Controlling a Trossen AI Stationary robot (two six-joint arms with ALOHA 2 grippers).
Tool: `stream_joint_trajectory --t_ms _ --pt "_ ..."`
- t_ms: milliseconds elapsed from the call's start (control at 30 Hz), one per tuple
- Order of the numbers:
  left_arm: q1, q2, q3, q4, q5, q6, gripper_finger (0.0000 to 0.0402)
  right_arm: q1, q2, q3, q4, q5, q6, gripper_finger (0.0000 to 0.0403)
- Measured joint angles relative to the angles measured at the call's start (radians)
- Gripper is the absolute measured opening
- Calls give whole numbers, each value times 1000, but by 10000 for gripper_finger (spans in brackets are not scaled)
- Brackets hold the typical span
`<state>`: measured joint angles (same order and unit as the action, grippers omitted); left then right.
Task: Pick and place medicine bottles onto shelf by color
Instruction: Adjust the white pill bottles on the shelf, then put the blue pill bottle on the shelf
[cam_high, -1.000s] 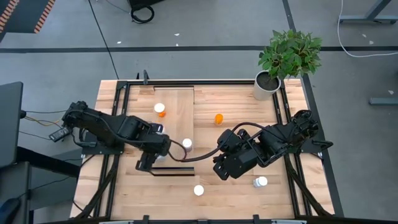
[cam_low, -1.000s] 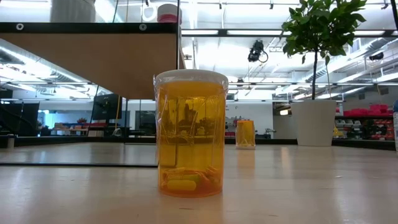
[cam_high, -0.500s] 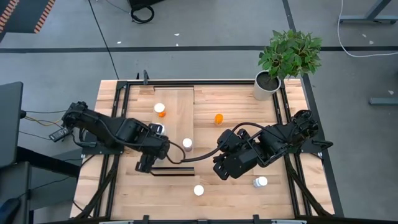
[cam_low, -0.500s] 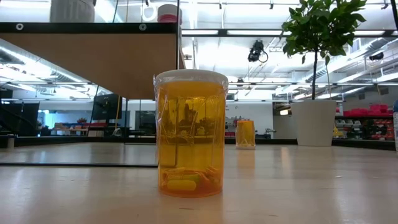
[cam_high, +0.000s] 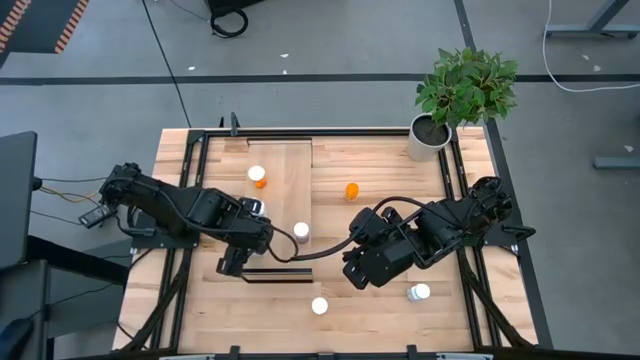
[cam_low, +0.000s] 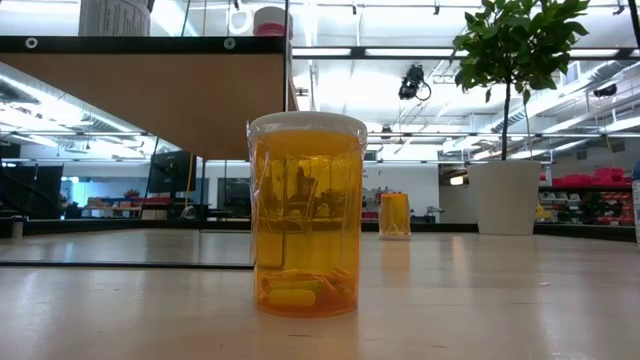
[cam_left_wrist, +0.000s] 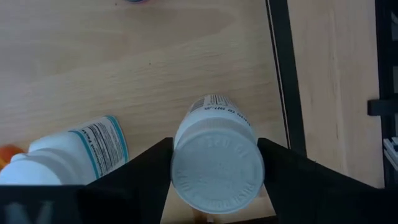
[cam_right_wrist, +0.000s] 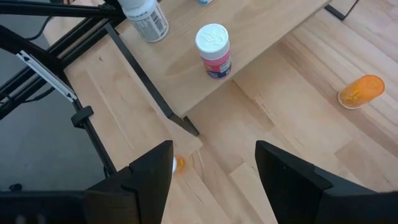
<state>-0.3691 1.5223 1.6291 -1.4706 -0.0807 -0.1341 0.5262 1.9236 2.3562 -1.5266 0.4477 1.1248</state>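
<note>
My left gripper (cam_high: 248, 248) is over the near end of the light-wood shelf (cam_high: 285, 165), shut on a white bottle (cam_left_wrist: 216, 158). That bottle also shows in the right wrist view (cam_right_wrist: 147, 18) and in the low view (cam_low: 115, 15). On the shelf stand another white bottle (cam_left_wrist: 81, 155), an orange bottle (cam_high: 258, 177) and a pink bottle (cam_right_wrist: 213, 50). On the table are an orange bottle standing upside down (cam_right_wrist: 360, 92), an upright orange one (cam_low: 306, 215) and a white bottle (cam_high: 418, 292). My right gripper (cam_right_wrist: 211, 180) is open and empty above the table, right of the shelf's near end. My left gripper pinches the white bottle at its white cap (cam_left_wrist: 186, 163), one finger on each side. The fingers come from above, pointing down. The bottle is upright with its cap up. Whether its base stands on the shelf I cannot tell.
A white pot with a green plant (cam_high: 430, 137) stands at the table's far right corner. Black frame rails (cam_high: 190, 200) run along the table's left and right sides. The shelf's dark end edge (cam_right_wrist: 149, 81) lies close to the held bottle.
In the low view the white bottle on top of the shelf now shows its printed label, where before it showed a plain side. Both arms have stayed nearly where they were.
</note>
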Motion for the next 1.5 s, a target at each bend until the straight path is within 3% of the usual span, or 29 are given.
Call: stream_joint_trajectory --t_ms 333,900,1167,1500 --pt "2 0 0 -1 0 -1 225 0 0 0 0 1 -16 235" --pt "2 0 0 0 0 -12 299 0 0 0 0 28 -18 235" --pt "2 0 1 -2 0 -34 309 0 0 0 0 28 -42 235" --pt "2 1 150 -19 -12 -65 311 0 0 0 0 64 -134 235"
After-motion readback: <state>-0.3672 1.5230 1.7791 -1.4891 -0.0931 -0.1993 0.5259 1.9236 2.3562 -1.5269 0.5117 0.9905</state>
